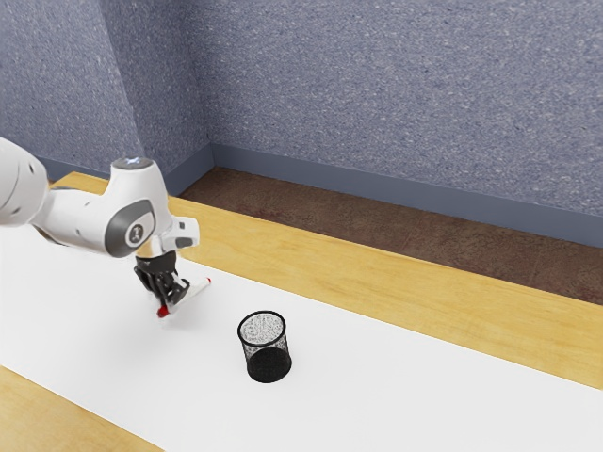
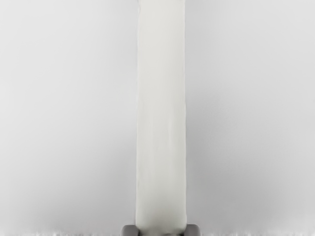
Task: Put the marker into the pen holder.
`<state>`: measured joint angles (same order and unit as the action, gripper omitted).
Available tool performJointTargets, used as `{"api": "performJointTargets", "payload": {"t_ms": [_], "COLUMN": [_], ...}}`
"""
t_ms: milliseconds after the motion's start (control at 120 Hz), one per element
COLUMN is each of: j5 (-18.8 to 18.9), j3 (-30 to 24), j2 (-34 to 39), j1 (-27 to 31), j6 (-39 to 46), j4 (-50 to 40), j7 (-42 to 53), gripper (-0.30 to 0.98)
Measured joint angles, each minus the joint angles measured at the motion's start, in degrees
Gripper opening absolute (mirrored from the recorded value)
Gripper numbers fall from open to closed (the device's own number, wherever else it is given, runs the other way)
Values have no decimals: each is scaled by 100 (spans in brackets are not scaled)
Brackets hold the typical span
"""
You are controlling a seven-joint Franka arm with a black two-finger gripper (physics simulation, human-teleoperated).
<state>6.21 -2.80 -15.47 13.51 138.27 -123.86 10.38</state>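
Note:
My gripper (image 1: 173, 298) is low over the white surface at the exterior view's left, shut on the marker (image 1: 197, 289). The marker is white with red at its ends and sticks out on both sides of the fingers; whether it touches the surface is hard to tell. In the wrist view the marker (image 2: 161, 118) runs as a broad pale band down to the gripper (image 2: 161, 230), its two dark fingertips against opposite sides. The pen holder (image 1: 268, 365), a black mesh cup, stands upright and apart from the gripper, toward the exterior view's right.
A long white surface (image 1: 424, 395) lies over the wooden table (image 1: 396, 301), whose wood shows along both sides. Beyond the table are a brown floor and a speckled blue-grey wall (image 1: 396, 94).

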Motion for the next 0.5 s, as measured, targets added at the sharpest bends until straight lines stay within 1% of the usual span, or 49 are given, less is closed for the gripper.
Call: {"api": "performJointTargets", "payload": {"t_ms": [75, 175, 267, 375, 442, 500], "j5": [18, 84, 236, 336, 320, 253], "j3": [1, 8, -14, -550, -871, -1005], "j2": [386, 929, 1566, 2266, 2480, 2623], "j1": [-205, -700, -1243, -1505, -1557, -1581], "j6": [-176, -492, -887, -1463, -1737, -1915], "j4": [0, -3, -20, -139, -305, -494], "j7": [-29, -111, -250, -482, -625, -736], "gripper": [-3, -4, -5, -5, -5, -5]}}
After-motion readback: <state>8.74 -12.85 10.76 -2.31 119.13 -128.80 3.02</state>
